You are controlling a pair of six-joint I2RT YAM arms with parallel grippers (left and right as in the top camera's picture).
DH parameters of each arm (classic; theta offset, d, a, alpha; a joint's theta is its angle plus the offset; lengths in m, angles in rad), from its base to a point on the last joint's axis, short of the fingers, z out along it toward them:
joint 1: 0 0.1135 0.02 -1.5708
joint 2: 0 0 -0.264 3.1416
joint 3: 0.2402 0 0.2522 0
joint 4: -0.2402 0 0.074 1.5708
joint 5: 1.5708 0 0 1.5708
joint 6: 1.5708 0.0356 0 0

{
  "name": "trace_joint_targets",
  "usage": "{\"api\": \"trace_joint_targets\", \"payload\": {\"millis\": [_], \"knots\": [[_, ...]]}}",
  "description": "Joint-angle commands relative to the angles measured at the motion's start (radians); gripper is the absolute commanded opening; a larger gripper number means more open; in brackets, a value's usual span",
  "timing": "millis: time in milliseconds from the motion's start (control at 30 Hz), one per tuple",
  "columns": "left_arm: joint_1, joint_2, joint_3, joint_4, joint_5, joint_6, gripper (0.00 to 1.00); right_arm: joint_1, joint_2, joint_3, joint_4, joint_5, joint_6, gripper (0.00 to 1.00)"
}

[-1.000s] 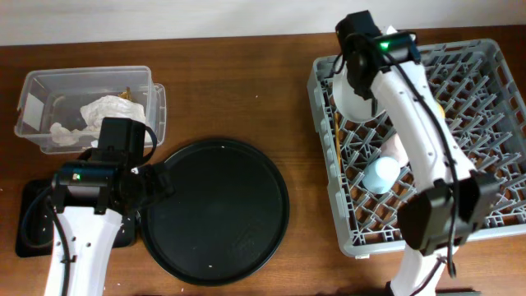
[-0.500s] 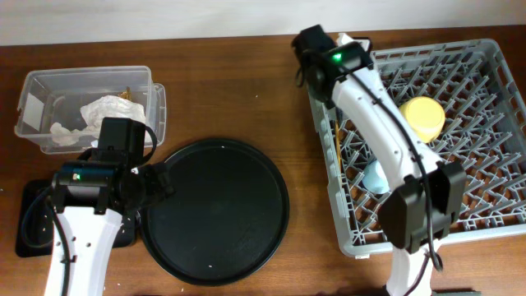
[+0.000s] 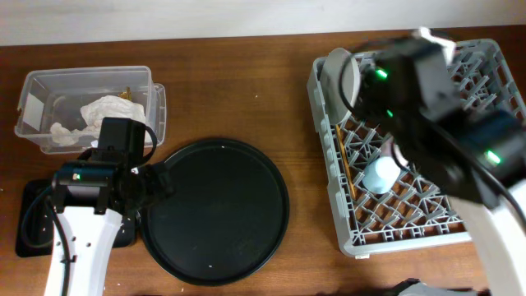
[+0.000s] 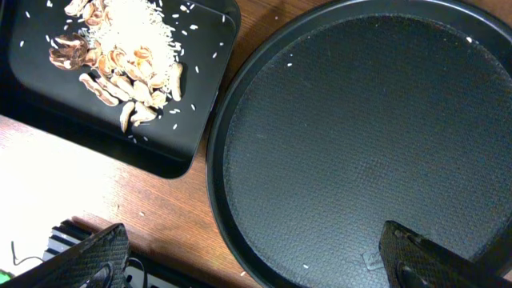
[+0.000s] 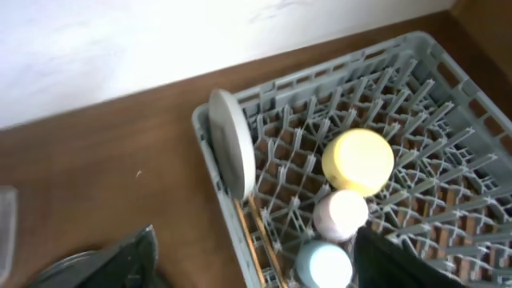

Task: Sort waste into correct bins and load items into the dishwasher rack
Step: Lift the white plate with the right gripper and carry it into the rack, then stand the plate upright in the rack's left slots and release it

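Observation:
The grey dishwasher rack (image 3: 394, 237) fills the right side. A grey plate (image 3: 339, 78) stands on edge in its back-left corner. In the right wrist view the plate (image 5: 232, 152), yellow bowl (image 5: 358, 162), pink bowl (image 5: 340, 214), light-blue bowl (image 5: 323, 264) and chopsticks (image 5: 260, 240) all sit in the rack (image 5: 416, 48). My right gripper (image 5: 264, 268) hangs open and empty high above them. My left gripper (image 4: 256, 260) is open and empty over the round tray's left rim. Food scraps (image 4: 120, 64) lie on the flat black tray (image 3: 33, 222). A crumpled napkin (image 3: 99, 111) lies in the clear box (image 3: 82, 82).
The large round black tray (image 3: 215, 210) lies in the middle with a few grains on it. My right arm shows blurred across the rack in the overhead view and hides the yellow bowl there. Bare wood lies between tray and rack.
My right gripper has opened and let go of the grey plate, which now stands in the rack's corner. That arm has swung up over the rack. The left arm has not moved.

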Motion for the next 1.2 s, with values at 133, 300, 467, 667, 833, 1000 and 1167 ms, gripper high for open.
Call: {"api": "trace_joint_targets", "payload": {"millis": [133,300,467,667,833,1000,1167], "knots": [[0.004,-0.010,0.010,-0.001,0.004,-0.009,0.99,-0.002,-0.189,0.003,-0.291,-0.119,0.002,0.78],[0.004,-0.010,0.010,-0.001,0.004,-0.009,0.99,-0.002,-0.336,-0.129,-0.316,-0.255,-0.037,0.94],[0.004,-0.010,0.010,-0.001,0.004,-0.009,0.99,-0.002,-0.424,-0.252,-0.316,-0.343,-0.037,0.99],[0.004,-0.010,0.010,-0.001,0.005,-0.009,0.99,-0.002,-0.421,-0.267,-0.316,-0.370,-0.037,0.99],[0.004,-0.010,0.010,-0.001,0.004,-0.009,0.99,-0.002,-0.419,-0.267,-0.316,-0.370,-0.037,0.99],[0.004,-0.010,0.010,-0.001,0.004,-0.009,0.99,-0.002,-0.419,-0.286,-0.316,-0.365,-0.067,0.99],[0.004,-0.010,0.010,-0.001,0.004,-0.009,0.99,-0.005,-0.429,-0.426,-0.303,-0.335,-0.066,0.99]]}}
